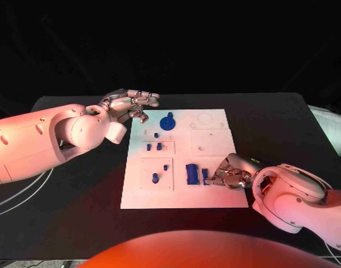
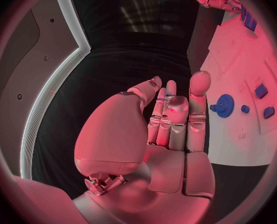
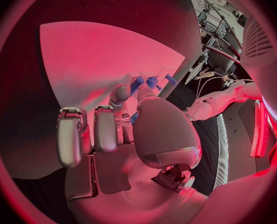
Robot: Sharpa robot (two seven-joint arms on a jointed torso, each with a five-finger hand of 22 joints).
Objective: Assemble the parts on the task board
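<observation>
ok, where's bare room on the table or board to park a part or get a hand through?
Free: black table right of the white board, and the strip in front of the board. The board's far right squares look mostly bare. Crowded: the near right corner, where the right hand sits at the blue blocks, and the far left corner, with the left hand beside the blue gear.

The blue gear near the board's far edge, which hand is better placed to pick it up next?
Probably the left. The left hand hovers beside the blue gear at the task board's far left corner, holding nothing. The right hand is down at the near edge, at the blue parts.
</observation>
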